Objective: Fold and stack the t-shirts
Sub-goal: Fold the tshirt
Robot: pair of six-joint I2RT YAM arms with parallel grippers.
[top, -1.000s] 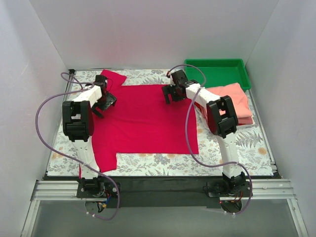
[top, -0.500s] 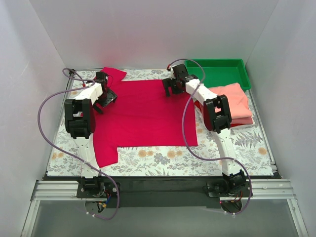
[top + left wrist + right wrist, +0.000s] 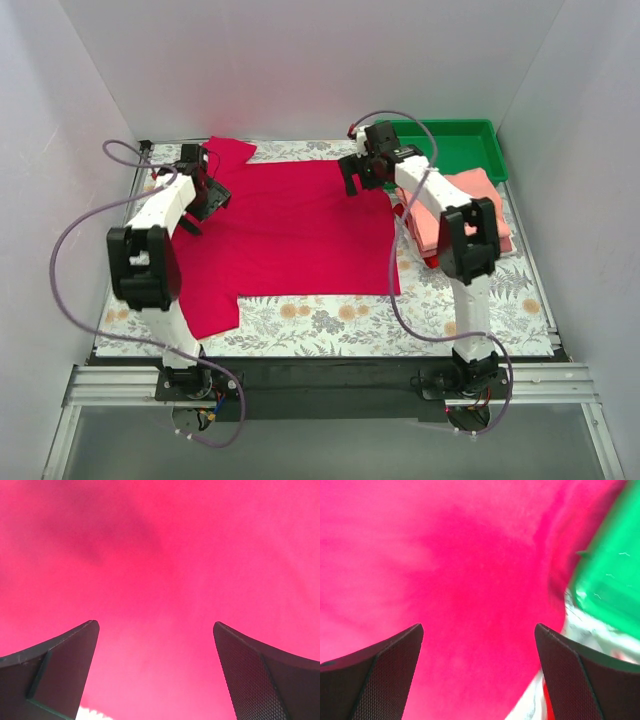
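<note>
A crimson-red t-shirt (image 3: 285,235) lies spread flat on the floral table, sleeves at far left and near left. It fills the left wrist view (image 3: 160,555) and most of the right wrist view (image 3: 445,570). A folded salmon-pink t-shirt (image 3: 478,200) lies on a folded brighter red t-shirt (image 3: 408,214) at the right. My left gripper (image 3: 199,196) is open and empty, just above the spread shirt's far left part. My right gripper (image 3: 365,177) is open and empty, above the shirt's far right corner.
A green plastic tray (image 3: 450,145) stands at the far right corner; its edge shows in the right wrist view (image 3: 610,580). White walls close in the table on three sides. The floral cloth (image 3: 330,320) is bare along the near edge.
Both grippers have risen higher above the spread shirt. The left arm has swung left and the right arm right. The shirt's near hem has slid slightly toward the far side.
</note>
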